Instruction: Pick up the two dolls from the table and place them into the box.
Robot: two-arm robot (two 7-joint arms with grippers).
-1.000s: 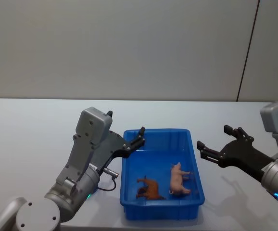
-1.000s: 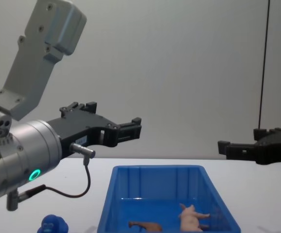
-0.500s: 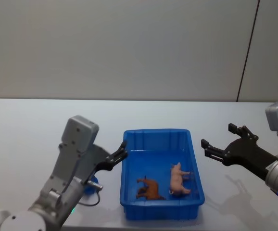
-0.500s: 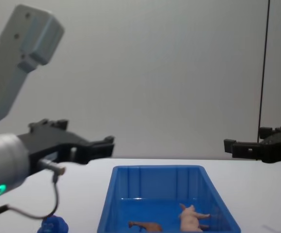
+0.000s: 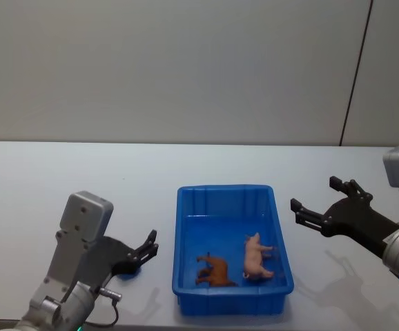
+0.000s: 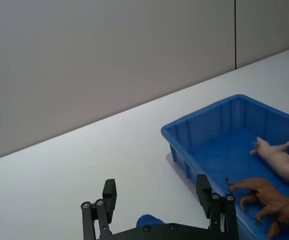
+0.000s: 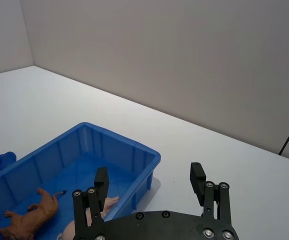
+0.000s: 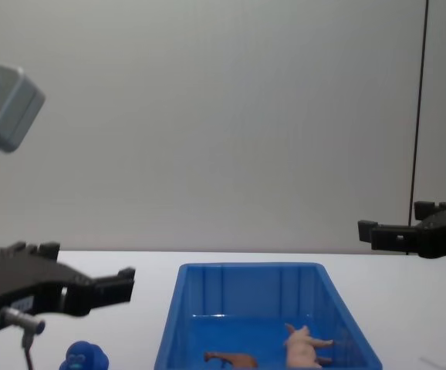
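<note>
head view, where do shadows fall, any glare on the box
Head view: the right gripper, right of the box, throws a soft shadow on the table; the left gripper, left of the box, a fainter one; the pink pig and brown animal leave dark patches on the box floor. Chest view: a thin pale glint runs along the foot of the far inner wall.

Three toys show, one pink pig point(image 5: 256, 256), one brown animal point(image 5: 215, 270) and one blue figure point(image 8: 84, 357) at the chest view's lower left, plus one blue box point(image 5: 179, 241) and two grippers, left gripper point(image 5: 151, 245) and right gripper point(image 5: 313, 194).
</note>
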